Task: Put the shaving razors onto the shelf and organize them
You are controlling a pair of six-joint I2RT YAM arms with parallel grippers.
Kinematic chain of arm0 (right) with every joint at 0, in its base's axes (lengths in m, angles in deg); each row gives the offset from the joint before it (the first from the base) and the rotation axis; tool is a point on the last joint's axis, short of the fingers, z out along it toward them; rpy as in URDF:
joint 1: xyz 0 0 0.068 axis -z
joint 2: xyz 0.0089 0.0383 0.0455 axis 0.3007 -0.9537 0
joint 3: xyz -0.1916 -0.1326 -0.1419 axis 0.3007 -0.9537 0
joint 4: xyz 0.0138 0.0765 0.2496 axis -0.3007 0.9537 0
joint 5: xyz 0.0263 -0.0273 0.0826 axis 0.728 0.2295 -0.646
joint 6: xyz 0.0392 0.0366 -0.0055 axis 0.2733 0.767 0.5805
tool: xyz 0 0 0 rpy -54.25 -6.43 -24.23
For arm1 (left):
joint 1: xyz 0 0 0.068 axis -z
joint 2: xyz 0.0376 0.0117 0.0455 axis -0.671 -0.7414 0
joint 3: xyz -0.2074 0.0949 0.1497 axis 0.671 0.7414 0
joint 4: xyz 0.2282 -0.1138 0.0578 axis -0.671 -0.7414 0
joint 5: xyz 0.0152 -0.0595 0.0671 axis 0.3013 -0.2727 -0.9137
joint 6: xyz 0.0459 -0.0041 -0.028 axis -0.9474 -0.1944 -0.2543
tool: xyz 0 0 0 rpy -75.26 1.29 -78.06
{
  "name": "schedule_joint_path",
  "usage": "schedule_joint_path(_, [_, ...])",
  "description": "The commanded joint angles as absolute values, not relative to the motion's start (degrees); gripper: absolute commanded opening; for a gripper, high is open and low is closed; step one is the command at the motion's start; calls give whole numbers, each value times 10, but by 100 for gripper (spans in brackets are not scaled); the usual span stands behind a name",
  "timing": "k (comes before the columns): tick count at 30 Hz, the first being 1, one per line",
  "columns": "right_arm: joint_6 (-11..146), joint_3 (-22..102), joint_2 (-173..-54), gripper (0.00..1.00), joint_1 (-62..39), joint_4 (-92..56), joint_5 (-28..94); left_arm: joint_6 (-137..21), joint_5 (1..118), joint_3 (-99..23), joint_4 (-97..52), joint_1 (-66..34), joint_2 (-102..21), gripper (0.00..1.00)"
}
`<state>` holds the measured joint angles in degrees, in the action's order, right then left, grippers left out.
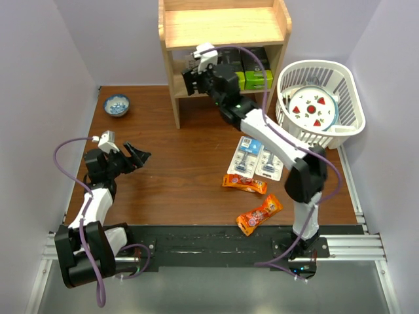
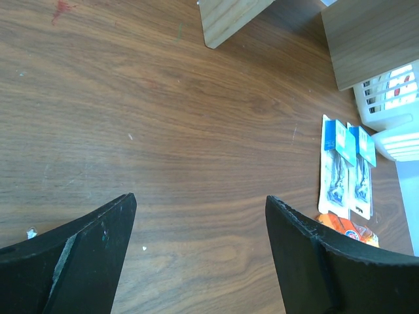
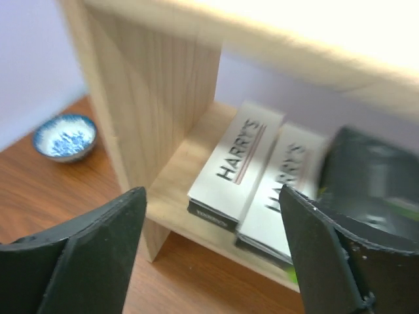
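Observation:
The wooden shelf [image 1: 222,26] stands at the back. On its lower board lie two HARRY'S boxes [image 3: 236,163] [image 3: 281,190] side by side, with two black boxes with lime-green ends [image 3: 373,190] to their right; the black and lime boxes [image 1: 252,78] also show from above. My right gripper [image 1: 190,78] [image 3: 211,196] is open and empty just in front of the lower board. Two blister cards [image 1: 243,156] [image 1: 268,163] lie on the table; they show in the left wrist view too [image 2: 336,163] [image 2: 362,170]. My left gripper [image 1: 141,156] [image 2: 200,199] is open and empty above bare table.
A white slatted basket [image 1: 347,85] holding a plate stands at the back right. Two orange snack packets [image 1: 245,184] [image 1: 259,214] lie near the blister cards. A small blue bowl [image 1: 117,104] [image 3: 65,136] sits at the back left.

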<state>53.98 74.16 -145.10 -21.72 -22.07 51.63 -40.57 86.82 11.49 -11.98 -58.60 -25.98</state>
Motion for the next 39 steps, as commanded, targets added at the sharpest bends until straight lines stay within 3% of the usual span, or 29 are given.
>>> schedule_joint_path(1, [519, 662, -1318, 90, -206, -202, 495, -397, 879, 99, -89, -590, -265, 85])
schedule_joint_path(6, [528, 493, -1184, 95, -174, -101, 462, -401, 891, 100, -91, -580, -272, 85])
schedule_joint_path(16, [481, 238, -1057, 97, -136, 36, 483, -511, 914, 51, -148, -375, -323, 85])
schedule_joint_path(24, [410, 181, -1033, 97, -133, 136, 372, -524, 908, -7, -127, -254, -423, 85])
schedule_joint_path(29, [332, 151, -1073, 96, -133, 138, 356, -534, 900, -42, -123, -240, -461, 85])
schedule_joint_path(35, [296, 190, -1167, 86, -133, 150, 321, -576, 899, -68, -150, -240, -453, 85])
schedule_joint_path(39, [265, 235, -1235, 71, -133, 194, 299, -621, 907, -78, -182, -240, -437, 86])
